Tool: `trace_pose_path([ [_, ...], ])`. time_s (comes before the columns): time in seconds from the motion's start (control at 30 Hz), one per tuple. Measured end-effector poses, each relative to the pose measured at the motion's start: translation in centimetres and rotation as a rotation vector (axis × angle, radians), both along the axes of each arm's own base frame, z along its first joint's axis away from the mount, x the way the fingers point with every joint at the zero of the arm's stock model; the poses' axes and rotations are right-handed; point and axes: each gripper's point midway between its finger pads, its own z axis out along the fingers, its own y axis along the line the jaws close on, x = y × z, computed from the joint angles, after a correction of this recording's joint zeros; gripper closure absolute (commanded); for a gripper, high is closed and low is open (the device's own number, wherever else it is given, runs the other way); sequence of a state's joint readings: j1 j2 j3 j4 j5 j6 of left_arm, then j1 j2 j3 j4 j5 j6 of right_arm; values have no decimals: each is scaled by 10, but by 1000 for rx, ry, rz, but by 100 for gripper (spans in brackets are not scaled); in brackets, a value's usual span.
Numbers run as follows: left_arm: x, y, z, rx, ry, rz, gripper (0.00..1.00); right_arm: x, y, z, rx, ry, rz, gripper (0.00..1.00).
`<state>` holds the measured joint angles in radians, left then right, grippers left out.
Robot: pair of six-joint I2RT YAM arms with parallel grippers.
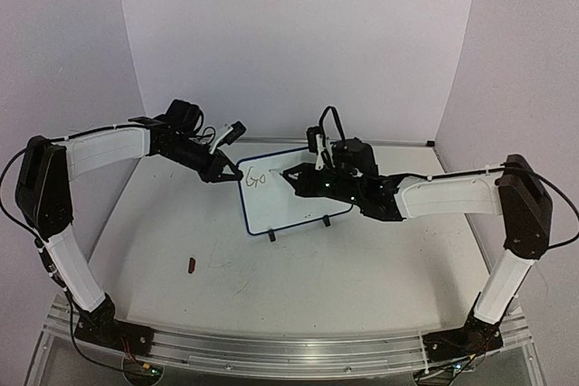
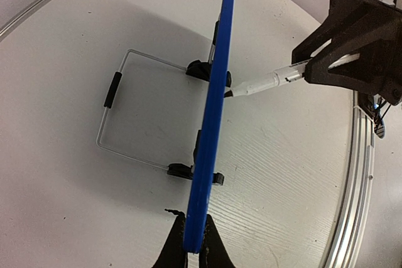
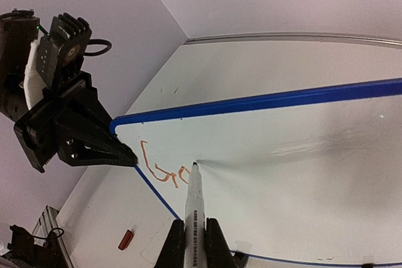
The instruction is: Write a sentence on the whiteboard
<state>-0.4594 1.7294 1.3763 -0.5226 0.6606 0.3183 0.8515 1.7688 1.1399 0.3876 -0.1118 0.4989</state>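
My right pincer (image 3: 193, 225) was shut tight on the pen (image 3: 192, 196), its tip touching the board (image 3: 295, 174) just beside the letters (image 3: 160, 171) "Go", while my left pincer (image 2: 193, 225) pinched the board's edge on the table (image 1: 163, 232).

Soft even light, faint sheen across the whiteboard (image 3: 314, 174).

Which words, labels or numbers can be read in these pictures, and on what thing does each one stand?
"Go": handwritten letters near the upper left corner of the whiteboard; whether a third letter is begun, I cannot tell.
Print on the barrel of the marker: too small and blurred to read.
No other text is visible.
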Motion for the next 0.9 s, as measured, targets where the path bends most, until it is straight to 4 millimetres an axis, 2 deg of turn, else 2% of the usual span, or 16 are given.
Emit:
trace_pose_path([
  [0.7, 1, 0, 0, 5, -3, 5, 100, 1, 7, -6, 5, 22, 23, 100],
  [0.9, 1, 0, 0, 5, -3, 5, 100, -1, 3, -18, -11, 45, 19, 100],
])
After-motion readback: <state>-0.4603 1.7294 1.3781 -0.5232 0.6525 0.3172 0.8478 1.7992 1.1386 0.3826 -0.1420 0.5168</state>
